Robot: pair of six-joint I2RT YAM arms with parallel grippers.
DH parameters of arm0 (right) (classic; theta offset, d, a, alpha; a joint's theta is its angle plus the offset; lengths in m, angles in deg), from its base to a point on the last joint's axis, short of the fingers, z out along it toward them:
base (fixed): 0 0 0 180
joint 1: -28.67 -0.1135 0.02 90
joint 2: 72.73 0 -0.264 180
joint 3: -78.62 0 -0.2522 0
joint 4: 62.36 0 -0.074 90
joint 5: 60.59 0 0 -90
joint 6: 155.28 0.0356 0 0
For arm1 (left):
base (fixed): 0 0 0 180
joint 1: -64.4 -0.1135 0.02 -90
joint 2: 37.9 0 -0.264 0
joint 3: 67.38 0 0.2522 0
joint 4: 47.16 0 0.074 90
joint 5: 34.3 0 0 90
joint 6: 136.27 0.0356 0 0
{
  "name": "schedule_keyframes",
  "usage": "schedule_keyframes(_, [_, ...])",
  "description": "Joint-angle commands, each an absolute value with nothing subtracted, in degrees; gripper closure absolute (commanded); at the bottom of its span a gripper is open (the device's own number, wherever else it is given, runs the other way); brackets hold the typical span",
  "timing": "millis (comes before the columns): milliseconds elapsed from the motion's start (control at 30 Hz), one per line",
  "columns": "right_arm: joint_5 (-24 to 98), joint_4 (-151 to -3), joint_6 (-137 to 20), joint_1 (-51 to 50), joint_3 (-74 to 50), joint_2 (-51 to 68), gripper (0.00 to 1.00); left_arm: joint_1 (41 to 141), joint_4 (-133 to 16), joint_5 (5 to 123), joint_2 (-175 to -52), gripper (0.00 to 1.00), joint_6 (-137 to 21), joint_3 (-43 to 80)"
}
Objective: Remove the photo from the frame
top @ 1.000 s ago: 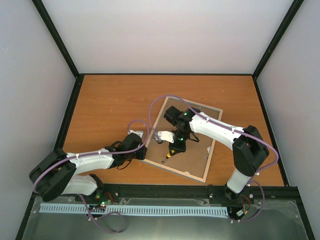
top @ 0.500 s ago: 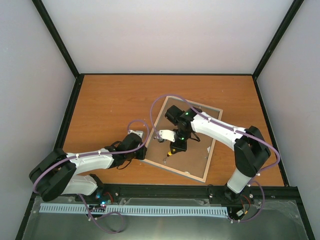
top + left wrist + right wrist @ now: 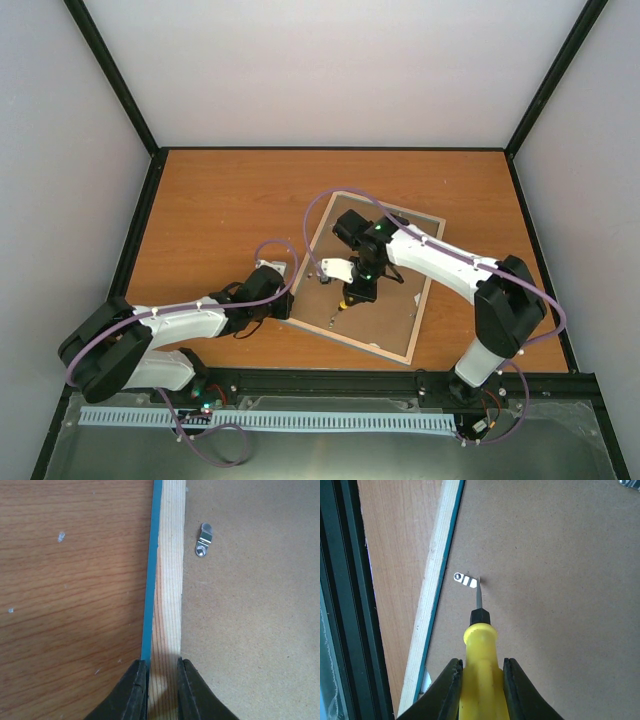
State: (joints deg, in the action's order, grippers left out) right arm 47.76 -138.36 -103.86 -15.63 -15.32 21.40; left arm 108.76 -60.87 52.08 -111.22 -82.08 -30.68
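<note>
While the left gripper [image 3: 163,690] pinches the frame [image 3: 169,580] edge, the right gripper [image 3: 481,687] clamps a screwdriver [image 3: 479,645], tip against a clip [image 3: 465,579].

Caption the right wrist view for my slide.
Right end effector holds yellow screwdriver, tip at a metal clip on the backing board.

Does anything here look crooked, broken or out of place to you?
Nothing looks damaged or spilled. The frame lies face down, turned at an angle to the table edges. The left hand pinches its wooden edge, and the right hand holds a yellow screwdriver with its tip at a small metal clip on the brown backing board.
</note>
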Motion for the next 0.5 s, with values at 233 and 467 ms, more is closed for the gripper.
schedule_keyframes(233, [44.5,-133.5,-99.9,-9.2,-11.9,17.7,0.97,108.1,-57.6,52.3,-110.2,0.99,-83.0,-30.1])
schedule_keyframes(467, [41.5,-130.6,-99.2,5.4,-8.8,18.9,0.97,108.1,-57.6,52.2,-110.4,0.99,-83.1,-29.9])
